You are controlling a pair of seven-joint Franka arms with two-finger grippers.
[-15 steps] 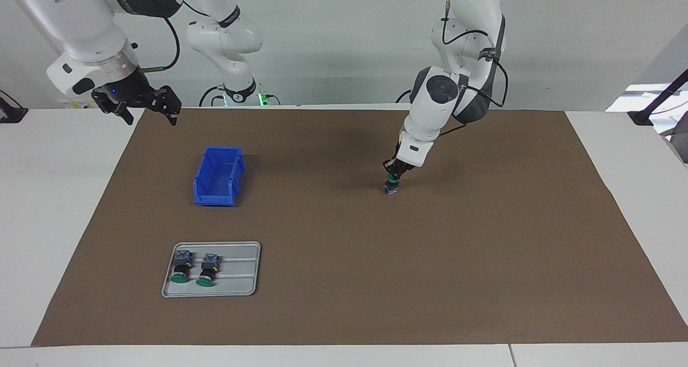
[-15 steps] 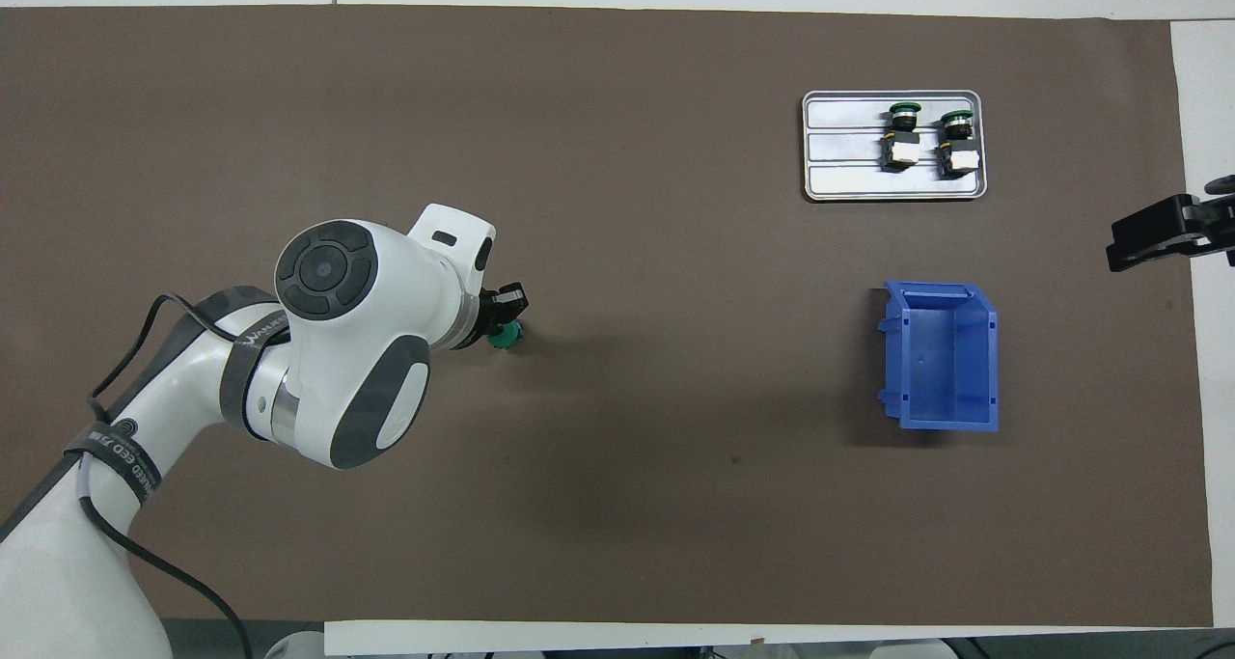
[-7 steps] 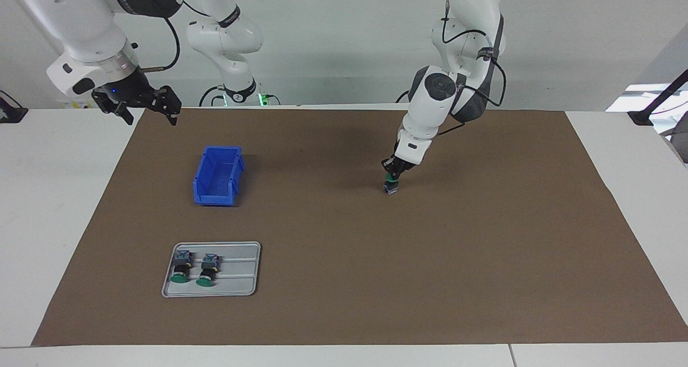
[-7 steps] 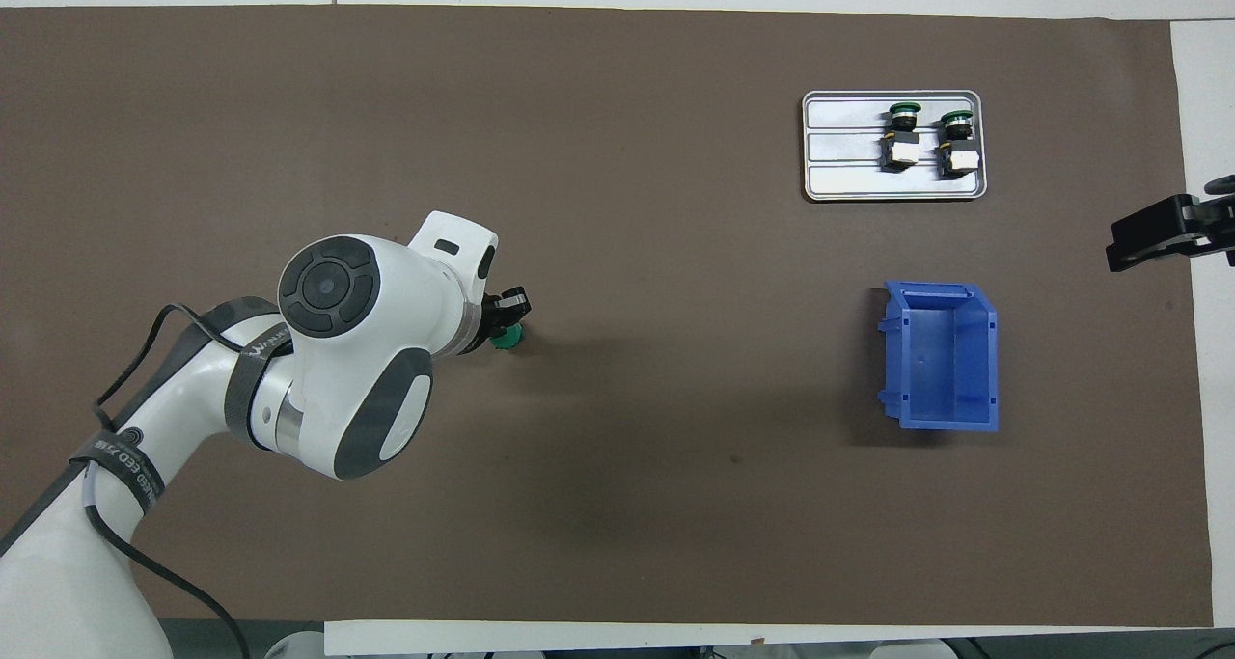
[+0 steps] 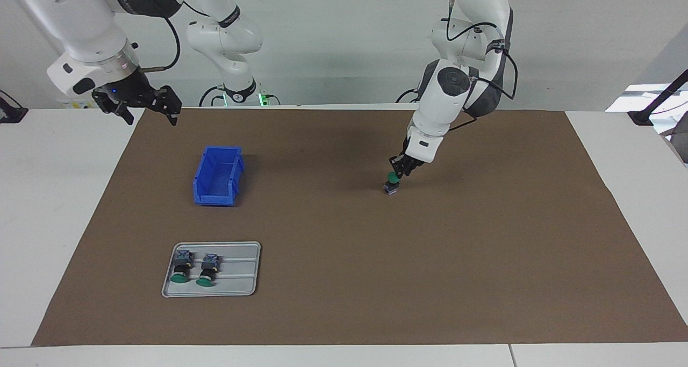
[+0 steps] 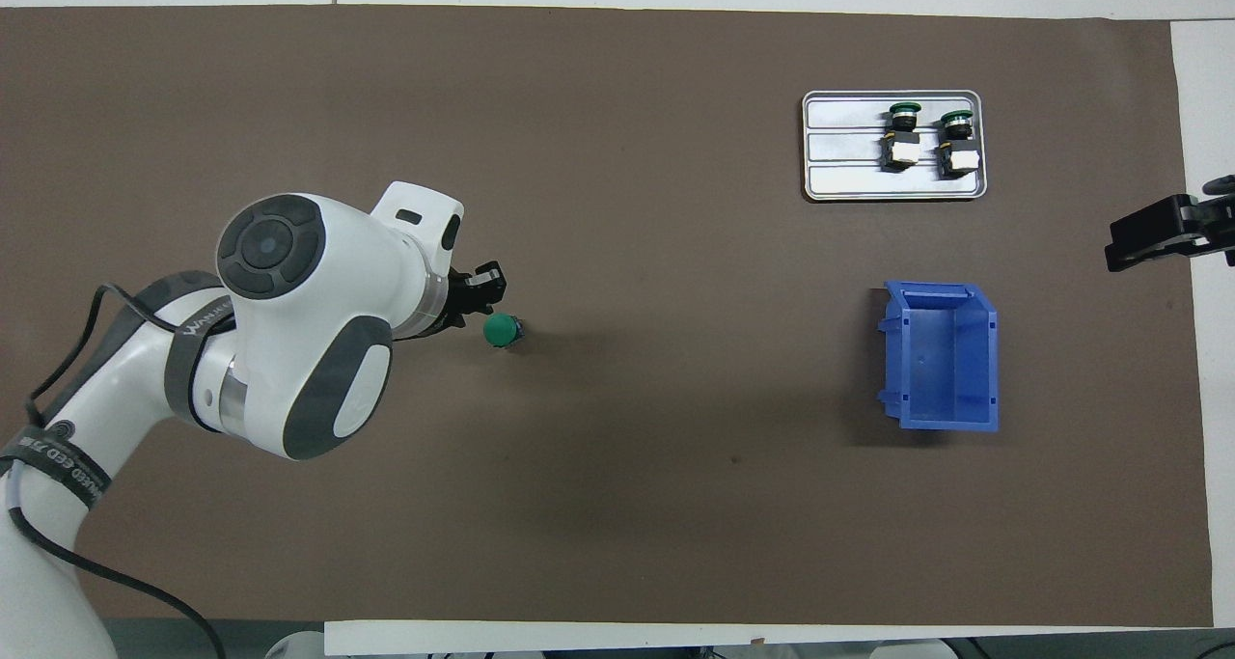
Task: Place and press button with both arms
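Observation:
One button (image 5: 392, 184) (image 6: 501, 330) stands upright on the brown mat (image 5: 344, 281), green cap up, with nothing holding it. My left gripper (image 5: 400, 167) (image 6: 475, 295) hangs just beside it toward the left arm's end, open and off the cap. My right gripper (image 5: 150, 117) (image 6: 1153, 239) waits open and empty in the air over the mat's edge at the right arm's end. Two more buttons (image 5: 181, 266) (image 5: 207, 270) lie on their sides in a grey tray (image 5: 242, 287) (image 6: 839, 184).
An open blue bin (image 5: 217, 176) (image 6: 941, 355) sits on the mat between the tray and the robots, toward the right arm's end. White table (image 5: 48, 206) borders the mat on both sides.
The left gripper has let go of the button, opened and drawn back a little toward the left arm's end. The button stays standing on the mat. The right arm has not moved.

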